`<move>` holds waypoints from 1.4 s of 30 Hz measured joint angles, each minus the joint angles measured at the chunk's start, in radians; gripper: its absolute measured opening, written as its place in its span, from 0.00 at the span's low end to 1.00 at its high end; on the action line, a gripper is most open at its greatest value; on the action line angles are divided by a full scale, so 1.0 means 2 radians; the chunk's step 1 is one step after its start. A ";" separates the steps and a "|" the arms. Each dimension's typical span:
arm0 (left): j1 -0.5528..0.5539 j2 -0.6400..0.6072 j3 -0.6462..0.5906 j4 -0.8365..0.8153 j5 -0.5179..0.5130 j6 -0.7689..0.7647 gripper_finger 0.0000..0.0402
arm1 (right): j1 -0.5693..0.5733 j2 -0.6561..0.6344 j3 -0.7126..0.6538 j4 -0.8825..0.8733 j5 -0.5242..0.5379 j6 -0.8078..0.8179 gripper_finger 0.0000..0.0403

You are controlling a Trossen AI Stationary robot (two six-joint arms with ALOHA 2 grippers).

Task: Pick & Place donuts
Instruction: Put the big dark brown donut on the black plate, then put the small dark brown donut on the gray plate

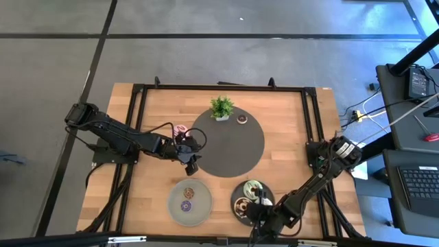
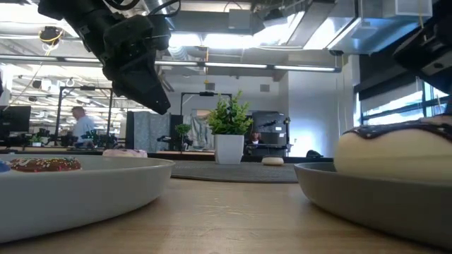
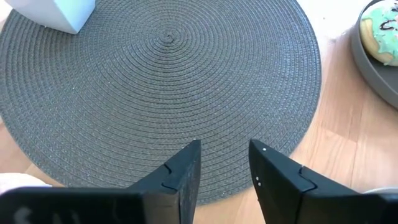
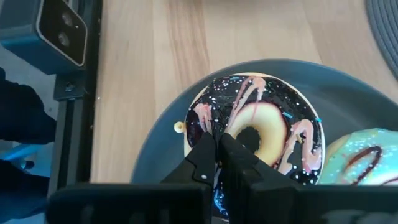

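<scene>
I have the right gripper (image 4: 217, 152) down on the dark plate (image 1: 236, 192) at the table's front edge, its fingers pressed nearly together over the rim of the chocolate-iced donut (image 4: 258, 137), holding nothing. A pale green donut (image 1: 253, 186) lies beside it. My left gripper (image 3: 224, 158) hangs empty and spread over the woven mat (image 1: 230, 147). Two more donuts sit on the grey plate (image 1: 175, 206).

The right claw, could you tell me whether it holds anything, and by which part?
The right claw is shut above the dark-iced donut and holds nothing.
</scene>
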State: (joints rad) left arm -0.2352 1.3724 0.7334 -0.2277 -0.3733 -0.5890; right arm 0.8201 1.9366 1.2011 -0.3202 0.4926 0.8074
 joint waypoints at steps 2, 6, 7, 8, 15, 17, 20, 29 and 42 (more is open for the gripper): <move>0.000 0.000 0.000 0.000 0.000 0.000 0.32 | -0.003 0.003 0.000 0.002 -0.009 0.000 0.04; 0.000 0.000 0.000 0.000 0.000 0.000 0.32 | -0.004 0.011 -0.001 0.004 -0.012 0.000 0.04; 0.000 0.000 0.000 0.000 0.000 0.000 0.32 | -0.004 0.011 -0.001 0.001 -0.012 0.000 0.04; 0.000 0.000 0.000 0.000 0.000 0.000 0.33 | -0.003 0.011 -0.001 0.001 -0.012 -0.001 0.04; 0.000 0.000 0.000 -0.001 0.000 0.000 0.32 | -0.003 0.011 -0.001 0.005 -0.012 -0.015 0.10; 0.000 0.000 0.000 -0.001 0.000 0.000 0.32 | -0.003 0.011 -0.001 0.005 -0.012 -0.015 0.14; 0.000 0.000 0.000 -0.001 0.000 0.000 0.32 | -0.003 0.011 -0.001 0.005 -0.014 -0.015 0.22; 0.000 0.000 0.000 0.000 0.000 0.000 0.32 | -0.003 -0.036 -0.001 -0.022 -0.016 -0.016 0.37; 0.005 0.000 0.000 0.029 -0.002 0.000 0.33 | 0.045 -0.176 0.000 -0.226 0.068 0.068 0.39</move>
State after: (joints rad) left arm -0.2257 1.3724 0.7337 -0.1698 -0.3771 -0.5888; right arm 0.9093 1.5843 1.2011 -0.7716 0.6281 0.9433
